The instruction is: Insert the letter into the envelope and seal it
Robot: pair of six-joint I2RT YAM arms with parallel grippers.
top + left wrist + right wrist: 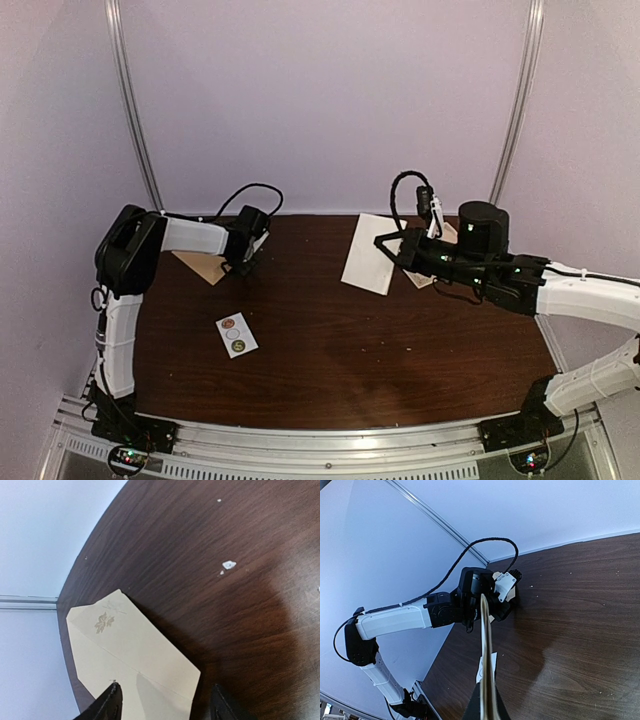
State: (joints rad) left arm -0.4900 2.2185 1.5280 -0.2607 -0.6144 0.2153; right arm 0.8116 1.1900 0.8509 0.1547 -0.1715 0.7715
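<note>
The left gripper [165, 692] stands partly open astride the tan envelope [125, 645], which lies flat at the table's [210, 580] far-left corner, while the right gripper [487, 707] pinches the white letter [368, 255]; closing squarely on one paper edge should prevent slipping.

The right fingers [472, 711] pinch a thin paper sheet [486, 645] that stands upright, seen edge-on. Behind it a small white card [492, 660] lies on the dark wooden surface [570, 630]. The left arm [395, 621], with a looping black cable [470, 547], reaches down at the far corner
</note>
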